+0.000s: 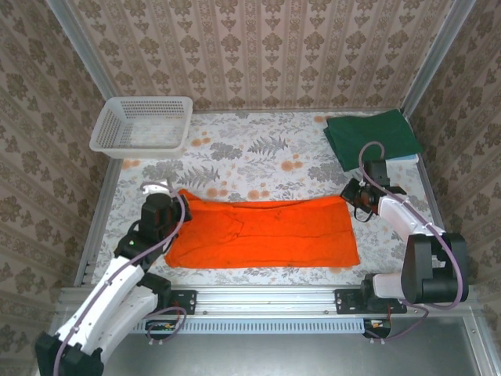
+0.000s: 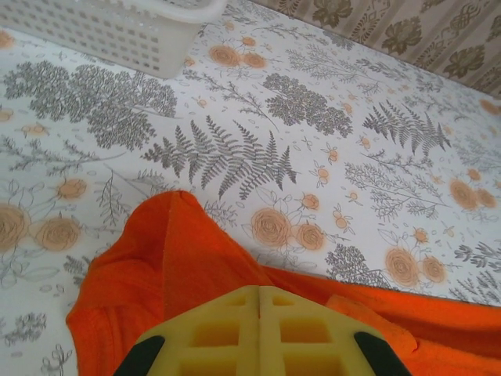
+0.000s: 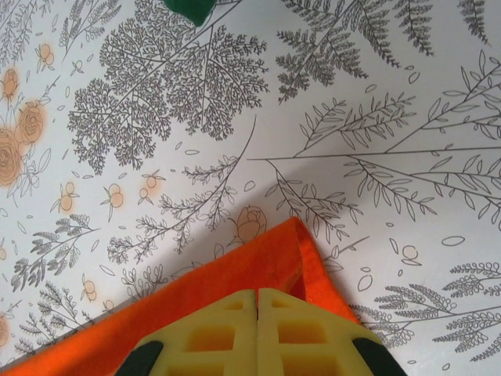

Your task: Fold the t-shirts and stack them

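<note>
The orange t-shirt (image 1: 262, 233) lies folded into a long flat band across the near half of the table. My left gripper (image 1: 162, 205) is at its far left corner, shut, with the cloth (image 2: 168, 258) rising in a ridge into the closed yellow pads (image 2: 227, 329). My right gripper (image 1: 357, 196) is at the far right corner, shut on the raised orange corner (image 3: 301, 251). The dark green t-shirt (image 1: 373, 137) sits folded at the back right; its edge (image 3: 190, 8) shows in the right wrist view.
A white lattice basket (image 1: 142, 125) stands at the back left corner, its wall (image 2: 117, 35) just beyond the left gripper. Patterned walls close in the table on three sides. Bare floral tablecloth (image 1: 258, 153) lies between basket and green shirt.
</note>
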Controlling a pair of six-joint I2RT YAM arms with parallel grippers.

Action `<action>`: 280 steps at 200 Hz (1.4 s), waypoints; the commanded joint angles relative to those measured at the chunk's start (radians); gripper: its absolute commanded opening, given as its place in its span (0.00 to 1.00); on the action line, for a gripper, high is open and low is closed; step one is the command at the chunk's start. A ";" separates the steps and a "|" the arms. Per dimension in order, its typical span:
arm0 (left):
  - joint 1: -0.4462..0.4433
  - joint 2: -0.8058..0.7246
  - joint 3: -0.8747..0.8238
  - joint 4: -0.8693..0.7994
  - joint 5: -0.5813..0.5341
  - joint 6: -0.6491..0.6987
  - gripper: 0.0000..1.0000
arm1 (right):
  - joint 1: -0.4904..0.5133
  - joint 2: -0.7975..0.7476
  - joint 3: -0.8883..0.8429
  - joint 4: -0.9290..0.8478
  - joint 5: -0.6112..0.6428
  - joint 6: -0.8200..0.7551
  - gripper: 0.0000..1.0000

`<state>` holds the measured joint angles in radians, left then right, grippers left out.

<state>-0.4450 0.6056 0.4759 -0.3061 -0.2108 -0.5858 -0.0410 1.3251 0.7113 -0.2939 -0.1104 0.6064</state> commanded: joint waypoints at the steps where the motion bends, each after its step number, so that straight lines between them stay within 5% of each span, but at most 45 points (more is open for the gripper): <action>1: -0.006 -0.104 -0.052 -0.106 -0.012 -0.091 0.00 | -0.008 -0.042 -0.033 -0.022 -0.020 0.009 0.01; 22: -0.006 -0.196 -0.103 -0.164 -0.002 -0.153 0.04 | -0.013 -0.077 -0.075 -0.033 -0.023 0.020 0.05; 33: -0.006 -0.233 -0.117 -0.198 -0.005 -0.180 0.13 | -0.021 -0.092 -0.094 -0.042 -0.033 0.031 0.13; 53: -0.006 -0.296 -0.119 -0.268 -0.045 -0.216 0.16 | -0.049 -0.132 -0.126 -0.069 -0.049 0.053 0.23; 67: -0.006 -0.337 -0.105 -0.318 -0.095 -0.239 0.29 | -0.098 -0.169 -0.154 -0.080 -0.066 0.082 0.34; 99: -0.005 -0.356 -0.090 -0.279 -0.139 -0.202 0.36 | -0.219 -0.286 -0.213 -0.072 -0.091 0.134 0.45; 132: -0.005 -0.064 0.024 -0.151 -0.026 -0.088 0.45 | -0.150 -0.335 -0.204 0.010 -0.113 0.149 0.40; 177: 0.039 0.471 0.243 -0.183 0.007 -0.023 0.77 | 0.108 -0.012 0.019 -0.101 -0.063 0.018 0.44; 230: 0.225 0.757 0.316 -0.043 0.119 -0.023 0.74 | 0.214 0.267 0.196 -0.180 -0.013 -0.072 0.46; 280: 0.270 0.887 0.340 0.054 0.262 -0.026 0.49 | 0.211 0.358 0.269 -0.218 0.025 -0.095 0.43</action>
<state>-0.1795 1.4670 0.7898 -0.3180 -0.0326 -0.6193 0.1738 1.6650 0.9356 -0.4553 -0.1322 0.5461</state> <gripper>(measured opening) 0.542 0.430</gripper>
